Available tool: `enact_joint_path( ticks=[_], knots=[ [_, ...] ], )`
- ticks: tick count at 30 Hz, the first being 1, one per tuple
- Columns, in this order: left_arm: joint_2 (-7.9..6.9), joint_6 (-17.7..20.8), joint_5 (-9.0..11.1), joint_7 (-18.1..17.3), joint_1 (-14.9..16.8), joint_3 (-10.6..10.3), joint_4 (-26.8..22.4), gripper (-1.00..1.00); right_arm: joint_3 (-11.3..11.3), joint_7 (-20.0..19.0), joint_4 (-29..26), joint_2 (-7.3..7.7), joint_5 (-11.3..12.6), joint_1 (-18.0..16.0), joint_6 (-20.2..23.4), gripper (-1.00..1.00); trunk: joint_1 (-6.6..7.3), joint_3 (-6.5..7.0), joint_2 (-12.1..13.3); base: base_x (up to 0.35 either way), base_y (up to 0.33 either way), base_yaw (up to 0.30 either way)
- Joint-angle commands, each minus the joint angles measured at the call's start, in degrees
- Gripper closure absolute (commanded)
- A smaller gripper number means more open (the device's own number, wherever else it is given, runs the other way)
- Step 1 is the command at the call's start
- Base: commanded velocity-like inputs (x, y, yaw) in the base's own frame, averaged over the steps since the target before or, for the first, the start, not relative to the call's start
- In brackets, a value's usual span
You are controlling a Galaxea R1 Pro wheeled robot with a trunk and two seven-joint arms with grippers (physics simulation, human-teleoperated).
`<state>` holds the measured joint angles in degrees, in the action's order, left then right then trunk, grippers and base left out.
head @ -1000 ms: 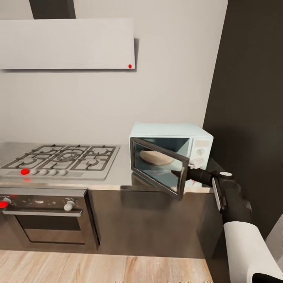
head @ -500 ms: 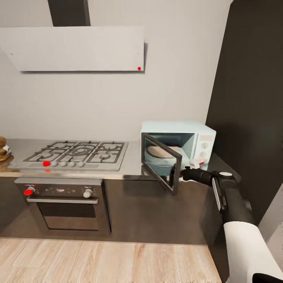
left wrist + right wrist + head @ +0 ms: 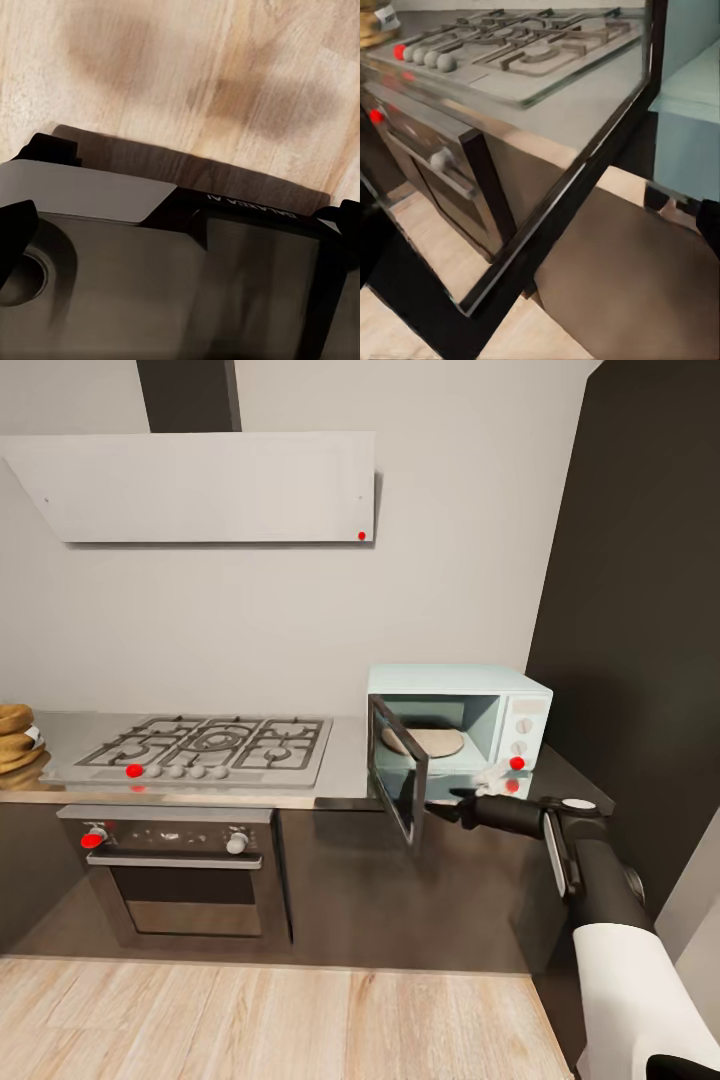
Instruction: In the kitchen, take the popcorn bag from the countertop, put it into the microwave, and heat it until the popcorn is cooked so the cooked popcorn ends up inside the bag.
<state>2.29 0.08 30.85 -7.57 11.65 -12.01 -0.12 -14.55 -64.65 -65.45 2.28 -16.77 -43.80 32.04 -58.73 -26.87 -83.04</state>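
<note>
Robot arm at an open microwave (image 3: pixel 458 722) on a grey countertop (image 3: pixel 340 780).

The door (image 3: pixel 397 780) hangs open; the right gripper (image 3: pixel 447 808) sits just beside its edge (grip state unclear). A stack of tan, ring-like rolls lies at the far left. Loading and heating remain.

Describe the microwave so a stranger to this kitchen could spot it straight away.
Follow the grey countertop to its right end, past the gas hob, up to the tall dark cabinet. The microwave sits there: a small pale mint-blue box, door swung open, round plate inside. The black-and-steel oven is built in below the hob.
</note>
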Motion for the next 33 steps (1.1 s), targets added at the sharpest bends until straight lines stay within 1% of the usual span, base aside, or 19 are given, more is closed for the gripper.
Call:
enact_joint_path(
  ticks=[1, 2, 5, 17, 27, 33],
  knots=[
    [0.00, 0.0, 0.6, -0.2, 0.0, -0.5, 0.0, -1.00, -0.1, -1.5, -0.1, -0.02, -0.3, -0.1, 0.4, -1.00, 0.00, -0.06, 0.0, 0.000, 0.000, 0.000],
    [0.00, 0.0, 0.6, -0.2, 0.0, -0.5, 0.0, -1.00, -0.1, -2.8, 0.0, -0.01, -0.3, -0.1, 0.4, -1.00, 0.00, -0.06, 0.0, 0.000, 0.000, 0.000],
    [0.00, 0.0, 0.6, -0.2, 0.0, -0.5, 0.0, -1.00, -0.1, -4.0, 0.0, 0.00, -0.3, -0.1, 0.4, -1.00, 0.00, -0.06, 0.0, 0.000, 0.000, 0.000],
    [0.02, 0.0, 0.5, -0.2, 0.0, -0.5, 0.0, -1.00, -0.1, -3.7, 0.0, -0.10, -0.3, -0.1, 0.4, -1.00, 0.00, -0.06, 0.0, 0.000, 0.007, 0.000],
    [0.17, 0.0, 0.6, -0.2, 0.0, -0.5, 0.0, -1.00, -0.1, -3.6, 0.0, -0.15, -0.3, -0.1, 0.4, -1.00, 0.00, -0.06, 0.0, 0.000, 0.249, 0.000],
    [0.17, 0.0, 0.6, -0.2, 0.0, -0.5, 0.0, -1.00, -0.2, -3.6, 0.0, -0.09, -0.4, -0.1, 0.4, -1.00, 0.00, -0.06, 0.0, 0.000, 0.165, 0.000]
  ],
)
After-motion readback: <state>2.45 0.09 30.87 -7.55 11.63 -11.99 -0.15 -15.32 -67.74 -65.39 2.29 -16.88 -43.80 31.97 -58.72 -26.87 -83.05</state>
